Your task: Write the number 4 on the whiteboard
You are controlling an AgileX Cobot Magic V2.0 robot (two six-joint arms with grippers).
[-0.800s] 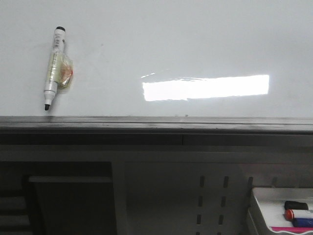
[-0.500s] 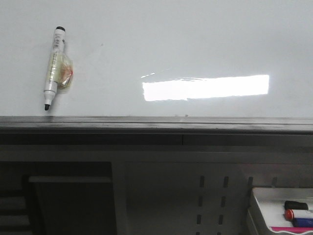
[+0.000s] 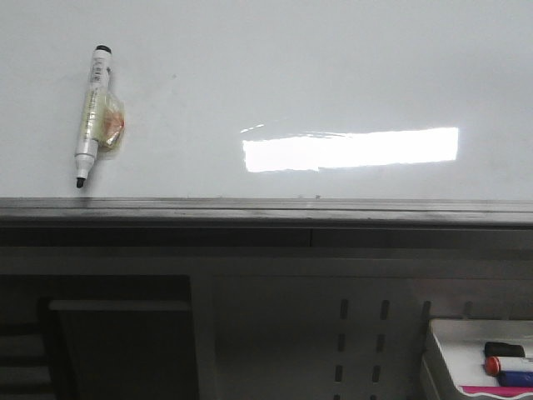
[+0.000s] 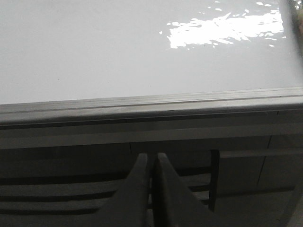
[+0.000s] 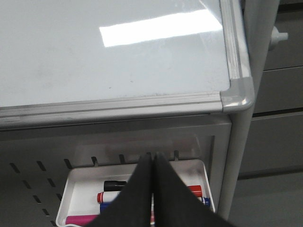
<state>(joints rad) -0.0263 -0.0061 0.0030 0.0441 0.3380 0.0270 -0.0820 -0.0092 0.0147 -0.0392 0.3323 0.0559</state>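
Observation:
The whiteboard (image 3: pixel 333 75) fills the upper front view, glossy white with a bright rectangular reflection and a grey edge ledge (image 3: pixel 266 210). No number 4 shows on it; the board is blank. A white marker pen with black cap (image 3: pixel 90 112) is stuck on the board at the left, tip down. My left gripper (image 4: pixel 151 158) is shut and empty, below the board's ledge (image 4: pixel 151 106). My right gripper (image 5: pixel 152 158) is shut and empty, over the small white tray (image 5: pixel 75 177) of markers, below the board's right corner (image 5: pixel 234 97). Neither gripper shows in the front view.
The white tray (image 3: pixel 445 333) at the lower right holds a black-capped, a red-capped and a blue marker (image 3: pixel 508 365) and a pink item. A perforated grey panel (image 3: pixel 358 333) lies below the ledge. A grey post (image 5: pixel 246 142) stands beside the tray.

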